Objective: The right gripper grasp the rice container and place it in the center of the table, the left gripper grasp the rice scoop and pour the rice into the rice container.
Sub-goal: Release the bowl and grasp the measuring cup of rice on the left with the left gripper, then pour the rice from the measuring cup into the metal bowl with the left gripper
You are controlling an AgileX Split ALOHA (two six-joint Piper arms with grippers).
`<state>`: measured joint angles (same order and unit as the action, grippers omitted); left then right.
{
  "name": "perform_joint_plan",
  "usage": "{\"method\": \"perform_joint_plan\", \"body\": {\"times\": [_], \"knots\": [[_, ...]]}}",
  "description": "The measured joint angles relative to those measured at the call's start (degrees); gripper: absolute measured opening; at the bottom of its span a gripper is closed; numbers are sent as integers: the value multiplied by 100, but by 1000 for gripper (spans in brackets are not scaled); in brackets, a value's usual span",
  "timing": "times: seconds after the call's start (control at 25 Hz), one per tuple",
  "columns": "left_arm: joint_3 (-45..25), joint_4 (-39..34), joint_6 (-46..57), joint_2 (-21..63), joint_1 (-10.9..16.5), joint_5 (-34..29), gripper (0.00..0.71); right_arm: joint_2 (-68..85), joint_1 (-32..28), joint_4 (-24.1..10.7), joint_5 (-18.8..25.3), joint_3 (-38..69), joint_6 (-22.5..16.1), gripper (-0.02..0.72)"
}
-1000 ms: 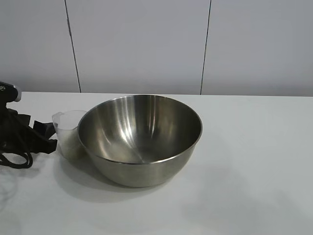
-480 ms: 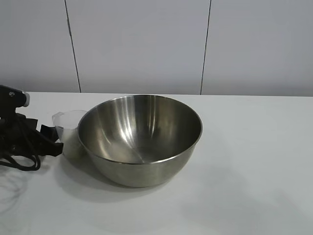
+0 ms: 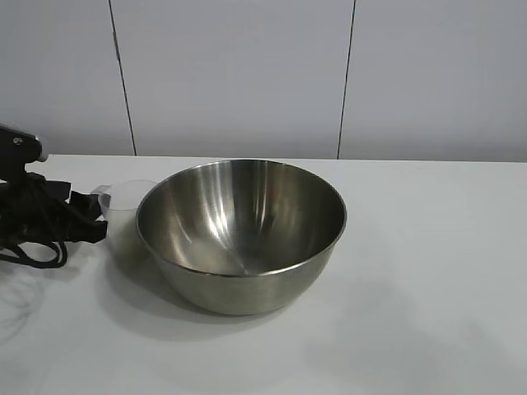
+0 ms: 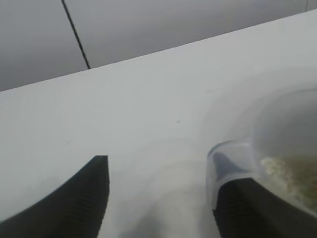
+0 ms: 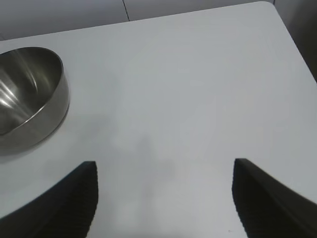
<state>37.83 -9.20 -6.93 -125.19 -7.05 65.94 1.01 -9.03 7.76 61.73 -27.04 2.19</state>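
One light, thin plastic rice scoop (image 3: 123, 200) beside steel rice container (image 3: 241, 234); left gripper (image 4: 158, 198) spread astride handle; right gripper (image 5: 163, 198) released.

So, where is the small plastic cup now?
In the exterior view the plastic cup stands on the table's left side, right beside the steel bowl, with the left tool at its other side.

Exterior view: near-level, facing grey panelled wall (image 3: 239, 74) across plain white flat worktop (image 3: 428, 271), close to large round shiny stainless-steel bowl (image 3: 240, 234) at centre.

Left wrist view: low, very close over worktop (image 4: 148, 99), past black left tool (image 4: 163, 198) toward same wall (image 4: 148, 25).

Right wrist view: higher, looking down between fingers of black right tool (image 5: 166, 198); shares steel bowl (image 5: 29, 94) and worktop (image 5: 198, 89) with exterior view.
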Motion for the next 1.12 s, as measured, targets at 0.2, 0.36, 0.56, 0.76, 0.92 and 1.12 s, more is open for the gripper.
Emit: {"method": "perform_joint_plan", "body": {"times": [0.2, 0.36, 0.56, 0.76, 0.92, 1.12], "knots": [[5, -514, 80, -7, 225, 0, 201, 0, 0, 40, 0, 0, 0, 516], [25, -767, 63, -7, 248, 0, 41, 0, 0, 40, 0, 0, 0, 516], [34, -960, 61, 35, 248, 0, 13, 0, 0, 40, 0, 0, 0, 516], [34, -1181, 38, 451, 248, -91, 13, 0, 0, 41, 0, 0, 0, 516], [39, -1255, 8, 1104, 248, -150, 13, 0, 0, 41, 0, 0, 0, 516], [383, -1294, -444, 2108, -68, -1489, 13, 0, 0, 47, 0, 0, 0, 516]]}}
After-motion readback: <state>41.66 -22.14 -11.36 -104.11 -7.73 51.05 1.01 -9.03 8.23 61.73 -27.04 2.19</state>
